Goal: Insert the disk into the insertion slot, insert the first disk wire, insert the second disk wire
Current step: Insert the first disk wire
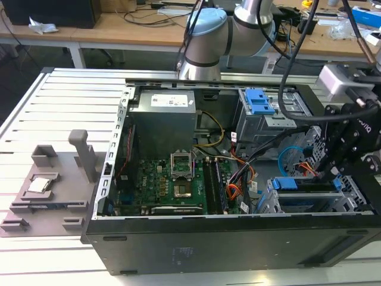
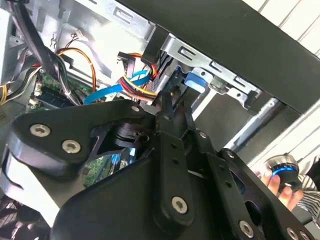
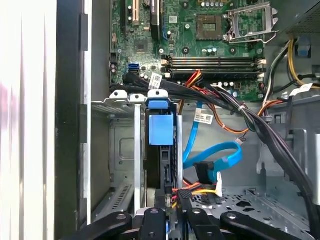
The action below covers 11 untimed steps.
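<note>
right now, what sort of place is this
Probably a robotics or electronics lab: an open computer case lies on a slotted metal table, a robot arm reaches over it, and cluttered wooden workbenches stand beyond.

The insertion slot [image 3: 120, 150] is bare silver-grey sheet metal with a dull sheen. The disk [image 3: 161, 129] standing in it shows a smooth, bright blue plastic carrier. The gripper [image 2: 169, 100] is matt black, set with bright metal screw heads. A blue data cable [image 3: 220, 155] looks like glossy plastic. The computer case [image 1: 208, 247] is matt black outside. The table [image 1: 65, 95] is ribbed pale metal, and the fixture [image 1: 53, 185] on it is matt grey plastic.
</note>
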Each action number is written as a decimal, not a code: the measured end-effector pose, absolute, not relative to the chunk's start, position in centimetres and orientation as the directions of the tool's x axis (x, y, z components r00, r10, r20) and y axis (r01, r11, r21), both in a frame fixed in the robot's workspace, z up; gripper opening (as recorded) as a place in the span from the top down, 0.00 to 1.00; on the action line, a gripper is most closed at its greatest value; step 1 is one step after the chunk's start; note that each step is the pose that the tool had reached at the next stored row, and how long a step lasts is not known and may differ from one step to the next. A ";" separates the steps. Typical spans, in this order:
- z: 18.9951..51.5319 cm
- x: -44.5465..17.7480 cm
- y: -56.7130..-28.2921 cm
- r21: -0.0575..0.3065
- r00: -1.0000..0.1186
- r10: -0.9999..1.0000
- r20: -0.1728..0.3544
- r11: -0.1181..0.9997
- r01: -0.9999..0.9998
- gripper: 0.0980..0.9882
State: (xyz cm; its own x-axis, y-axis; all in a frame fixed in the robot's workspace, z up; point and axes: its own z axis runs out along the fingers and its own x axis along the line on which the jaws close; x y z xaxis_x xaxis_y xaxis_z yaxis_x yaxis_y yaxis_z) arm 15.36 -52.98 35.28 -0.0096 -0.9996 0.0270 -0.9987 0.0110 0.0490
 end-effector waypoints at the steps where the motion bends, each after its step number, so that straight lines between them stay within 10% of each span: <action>1: 35.6 15.4 -53.0 0.049 -0.010 -1.000 0.027 0.011 -0.999 0.84; 11: 38.8 15.3 -52.8 0.046 -0.010 -1.000 0.027 0.011 -0.999 0.99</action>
